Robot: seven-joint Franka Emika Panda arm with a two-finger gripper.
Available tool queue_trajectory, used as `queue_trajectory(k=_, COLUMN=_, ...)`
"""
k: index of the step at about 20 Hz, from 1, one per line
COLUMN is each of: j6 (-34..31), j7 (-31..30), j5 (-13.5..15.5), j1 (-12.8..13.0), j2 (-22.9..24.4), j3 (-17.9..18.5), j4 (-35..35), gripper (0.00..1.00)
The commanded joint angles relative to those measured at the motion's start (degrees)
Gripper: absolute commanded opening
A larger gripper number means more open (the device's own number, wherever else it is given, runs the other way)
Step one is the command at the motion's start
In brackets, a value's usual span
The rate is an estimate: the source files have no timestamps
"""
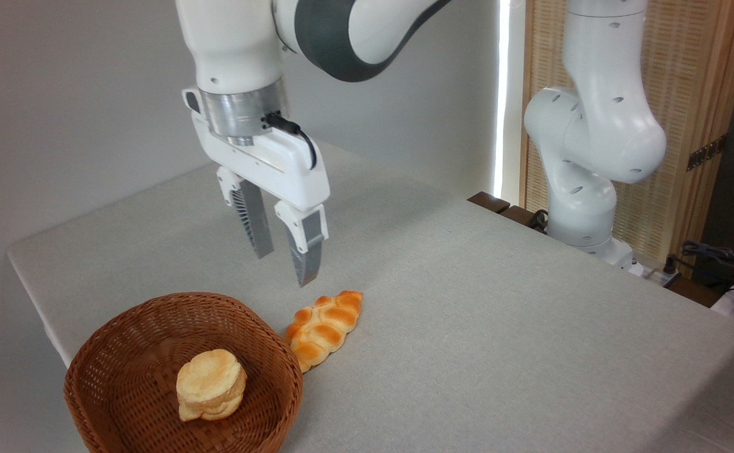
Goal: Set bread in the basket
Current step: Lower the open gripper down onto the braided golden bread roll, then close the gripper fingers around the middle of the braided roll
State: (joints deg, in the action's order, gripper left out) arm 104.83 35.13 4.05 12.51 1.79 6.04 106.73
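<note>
Gripper (284, 267) hangs above the table (468, 302), fingers pointing down, jaws parted w/ a clear gap, nothing between them. Its tips sit in the air just above and a bit left of the bread's far end, not touching it. The bread (324, 327), a braided golden-orange loaf w/ pale seams, lies flat on the cloth, angled from near-left to far-right; its near tapered end sits right against the outside of the basket rim, prob. touching, rest of it out on the table to the right. The basket (134, 327), brown wicker, round, sits at the near-left part of the table, close to the near edge. Inside it, a pale round bun (211, 384) w/ stacked layers rests on the bottom, toward the right side. Arm's white base (584, 207) stands at the far-right table edge, in front of a wooden slat screen (688, 94); some cables (713, 258) lie near it at far right. Plain grey wall behind on the left.
</note>
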Motion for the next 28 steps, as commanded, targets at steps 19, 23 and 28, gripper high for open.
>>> queue_trajectory(k=19, j6=9.0, j7=-0.8, j5=-0.8, j1=0.3, j2=-3.7, j3=0.3, j4=9.5, gripper=1.0)
queue_trajectory(k=23, j6=9.3, j7=-0.5, j5=-0.9, j1=0.3, j2=-4.5, j3=0.3, j4=9.5, gripper=1.0)
queue_trajectory(k=28, j6=9.1, j7=-0.3, j5=-1.0, j1=0.2, j2=-4.5, j3=0.4, j4=9.5, gripper=1.0)
